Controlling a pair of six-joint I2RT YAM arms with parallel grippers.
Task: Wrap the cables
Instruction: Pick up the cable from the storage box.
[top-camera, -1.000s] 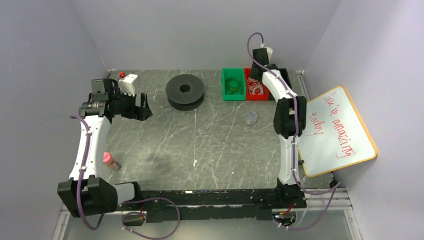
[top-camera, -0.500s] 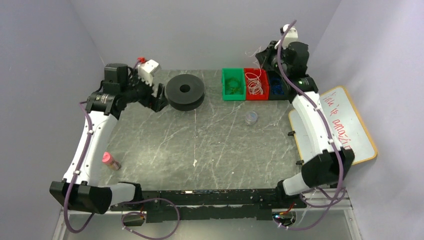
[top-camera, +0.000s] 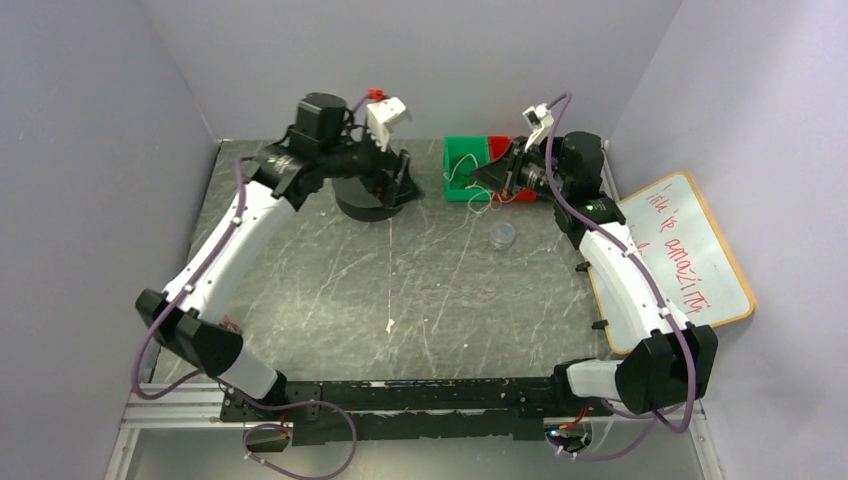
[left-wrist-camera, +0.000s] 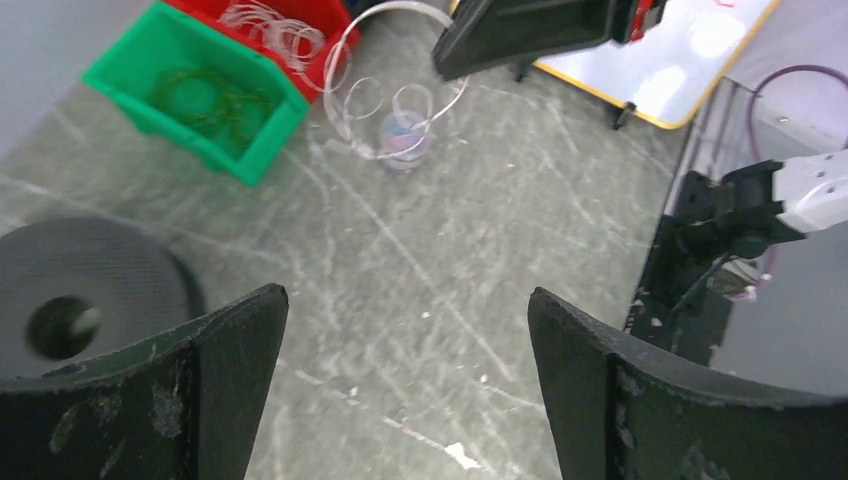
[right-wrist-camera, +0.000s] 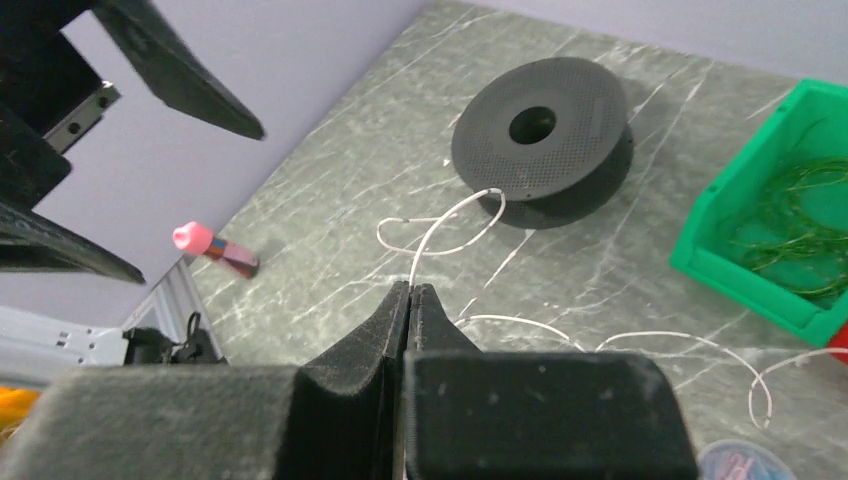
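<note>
Your right gripper (right-wrist-camera: 410, 290) clamping white cable (right-wrist-camera: 413, 262); left gripper (left-wrist-camera: 403, 295) gaping, holding nothing. Next, be bringing the left gripper to the cable to grasp it.

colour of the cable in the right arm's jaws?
White: a thin, curly white cable, clearest in the right wrist view.

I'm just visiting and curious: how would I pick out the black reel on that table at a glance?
Look along the far edge of the grey marbled table, by the back wall. Left of the green plastic bin lies a flat, round black reel with a centre hole. It alone is a dark disc; its neighbours are bright, boxy bins.
</note>
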